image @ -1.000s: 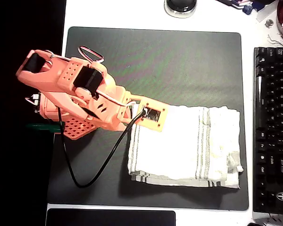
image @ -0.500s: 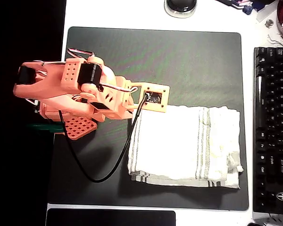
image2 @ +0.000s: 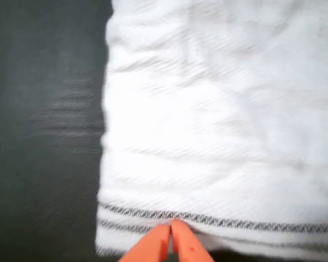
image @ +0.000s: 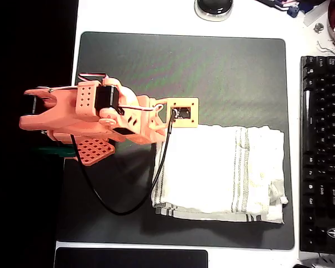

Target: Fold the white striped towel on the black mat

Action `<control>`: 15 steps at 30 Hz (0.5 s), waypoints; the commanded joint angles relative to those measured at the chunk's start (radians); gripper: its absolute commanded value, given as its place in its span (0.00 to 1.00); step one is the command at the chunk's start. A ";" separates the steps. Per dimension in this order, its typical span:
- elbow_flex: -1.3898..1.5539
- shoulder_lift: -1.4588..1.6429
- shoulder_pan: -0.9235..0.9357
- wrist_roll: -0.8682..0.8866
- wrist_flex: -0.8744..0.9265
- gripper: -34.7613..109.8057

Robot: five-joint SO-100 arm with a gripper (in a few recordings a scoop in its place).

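Observation:
The white striped towel [image: 220, 173] lies folded into a rectangle on the right half of the black mat [image: 212, 72], with grey-green stripes near its left edge and right of its middle. The orange arm [image: 95, 114] reaches in from the left, and its camera mount [image: 181, 113] hangs just above the towel's top left corner. In the wrist view my gripper [image2: 170, 240] is shut, its orange fingertips [image2: 181, 243] pressed together over the towel's striped hem [image2: 218, 221], and nothing is held between them.
A black keyboard [image: 324, 151] runs along the right edge, close to the towel. A mouse [image: 213, 6] sits at the top, and a glossy black pad [image: 131, 258] lies below the mat. A black cable [image: 120, 209] loops over the mat's left part.
The arm has moved toward the top of the overhead view, so its camera mount has come off the towel's top left corner. The towel has stayed where it was.

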 commanded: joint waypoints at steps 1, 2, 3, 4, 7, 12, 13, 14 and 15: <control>0.049 0.051 0.008 -0.015 0.006 0.24; 0.060 0.051 -0.002 -0.008 0.009 0.24; 0.072 0.051 -0.009 0.002 0.008 0.24; 0.083 0.051 -0.015 0.008 0.006 0.24; 0.110 0.051 -0.014 0.026 0.003 0.24; 0.150 0.051 -0.015 0.058 -0.003 0.24; 0.150 0.051 -0.017 0.064 -0.005 0.24; 0.150 0.051 -0.018 0.066 -0.005 0.24; 0.150 0.051 -0.018 0.069 -0.006 0.24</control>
